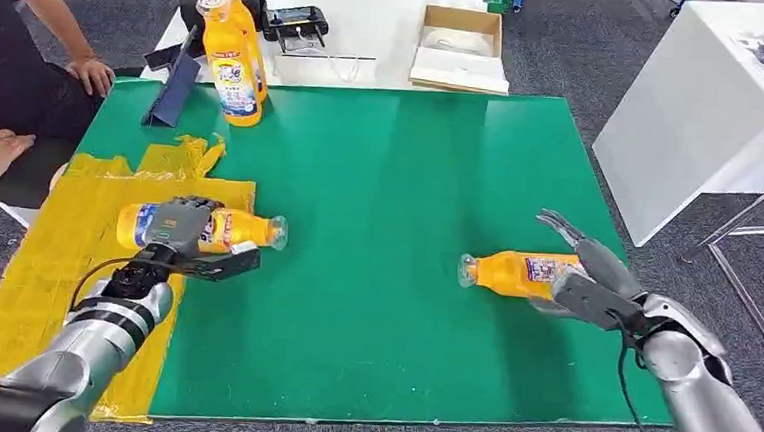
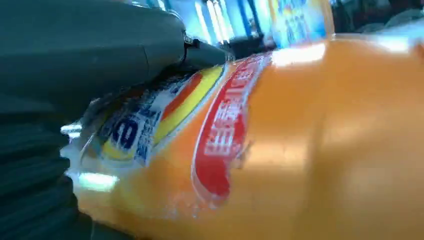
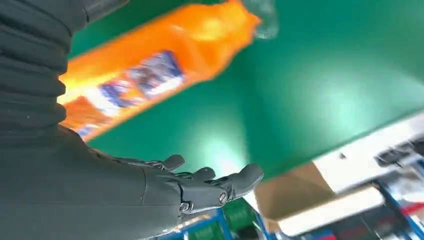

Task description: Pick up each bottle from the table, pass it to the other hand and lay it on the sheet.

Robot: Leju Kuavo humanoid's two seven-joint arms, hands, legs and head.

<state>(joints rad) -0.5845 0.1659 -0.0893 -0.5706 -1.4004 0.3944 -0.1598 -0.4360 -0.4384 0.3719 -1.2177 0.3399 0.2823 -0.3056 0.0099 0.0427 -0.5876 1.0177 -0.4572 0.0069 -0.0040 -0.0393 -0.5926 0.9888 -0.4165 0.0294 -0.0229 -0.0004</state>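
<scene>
Green table mat point(image 1: 392, 307) seen from above, with crumpled yellow sheet point(image 1: 66, 247) along its left edge. On the sheet's inner edge, an orange bottle point(image 1: 237, 229) lying on its side, cap toward the mat's centre, with the left hand point(image 1: 182, 229) open over its label. Over on the right, a second bottle point(image 1: 515, 272) lying on the mat, cap pointing left, with the right hand point(image 1: 590, 279) spread wide at its base, holding nothing. At the back left corner, two upright bottles point(image 1: 232, 62). Beside the table's left side, a seated person's hands point(image 1: 91, 73).
</scene>
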